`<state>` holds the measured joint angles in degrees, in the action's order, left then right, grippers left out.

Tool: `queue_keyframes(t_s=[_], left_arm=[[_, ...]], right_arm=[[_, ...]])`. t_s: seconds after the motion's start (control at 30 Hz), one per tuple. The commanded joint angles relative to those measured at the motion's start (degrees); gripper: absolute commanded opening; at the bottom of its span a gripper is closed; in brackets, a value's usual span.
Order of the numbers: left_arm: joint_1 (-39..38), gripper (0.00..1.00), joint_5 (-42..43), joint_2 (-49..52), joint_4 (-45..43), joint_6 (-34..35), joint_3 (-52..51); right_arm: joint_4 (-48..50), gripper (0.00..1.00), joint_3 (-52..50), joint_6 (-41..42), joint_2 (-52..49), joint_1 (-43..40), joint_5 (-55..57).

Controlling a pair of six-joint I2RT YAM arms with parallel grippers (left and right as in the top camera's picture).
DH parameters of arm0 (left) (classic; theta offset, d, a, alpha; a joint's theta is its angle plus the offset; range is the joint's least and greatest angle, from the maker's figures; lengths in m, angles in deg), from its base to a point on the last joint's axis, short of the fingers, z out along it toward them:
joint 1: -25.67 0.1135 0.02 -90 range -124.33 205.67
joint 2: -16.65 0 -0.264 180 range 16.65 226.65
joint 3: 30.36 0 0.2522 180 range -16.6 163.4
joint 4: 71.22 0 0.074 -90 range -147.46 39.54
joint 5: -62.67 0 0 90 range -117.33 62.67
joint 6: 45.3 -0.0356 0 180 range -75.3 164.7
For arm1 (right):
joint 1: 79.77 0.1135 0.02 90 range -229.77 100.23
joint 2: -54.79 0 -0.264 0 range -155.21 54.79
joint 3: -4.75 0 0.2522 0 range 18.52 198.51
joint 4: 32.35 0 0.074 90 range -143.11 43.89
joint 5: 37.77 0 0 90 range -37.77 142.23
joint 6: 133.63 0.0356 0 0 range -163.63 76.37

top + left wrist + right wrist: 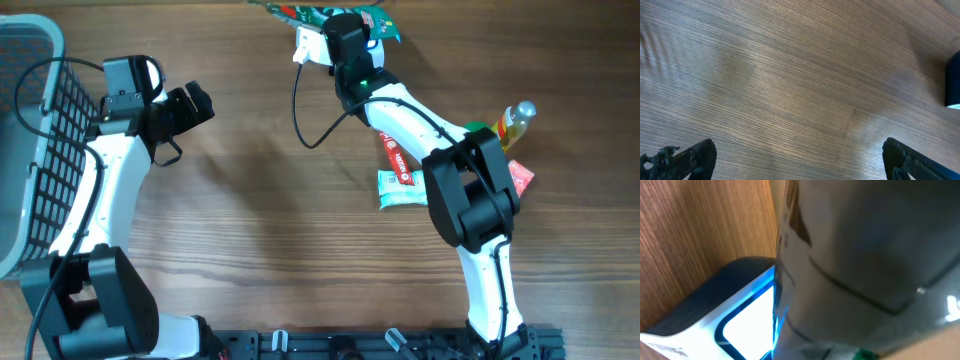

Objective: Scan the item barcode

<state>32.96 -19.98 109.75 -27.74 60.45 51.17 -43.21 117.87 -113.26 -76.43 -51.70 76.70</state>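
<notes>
Overhead, the right end effector [347, 22] at 12 o'clock is pressed together on a green packet [290, 12] above a white scanner [306, 44]. Its wrist view shows the scanner's blue glow beside the packet. The left end effector [192, 108], at 10 o'clock, is spread over the bench [790, 75].

Overhead straight down on the table [250, 200]; both wrist views close, downward.
</notes>
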Motion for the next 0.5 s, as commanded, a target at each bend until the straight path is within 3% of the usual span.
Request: queue_keyframes(t_s=[0.0, 0.13, 0.2, 0.33, 0.4, 0.47], left_arm=[[0.1, 1.0, 0.1, 0.3, -0.2, -0.3, 0.0], [0.1, 1.0, 0.1, 0.3, -0.2, -0.3, 0.0], [0.1, 1.0, 0.1, 0.3, -0.2, -0.3, 0.0], [0.1, 1.0, 0.1, 0.3, -0.2, -0.3, 0.0], [0.1, 1.0, 0.1, 0.3, -0.2, -0.3, 0.0], [0.1, 1.0, 0.1, 0.3, -0.2, -0.3, 0.0]], right_arm=[[0.0, 0.04, 0.4, 4.2, 1.0, 0.3, 0.1], [-3.5, 0.04, 0.4, 13.2, 13.0, 0.2, -3.2], [-17.4, 0.04, 0.4, 27.2, 21.3, 0.2, -13.3], [-41.7, 0.04, 0.4, 53.0, 25.6, 0.1, -32.1], [-60.4, 0.04, -0.5, 58.4, 24.5, 0.1, -49.0], [-64.2, 0.04, -3.6, 61.0, 24.5, 0.2, -49.8]])
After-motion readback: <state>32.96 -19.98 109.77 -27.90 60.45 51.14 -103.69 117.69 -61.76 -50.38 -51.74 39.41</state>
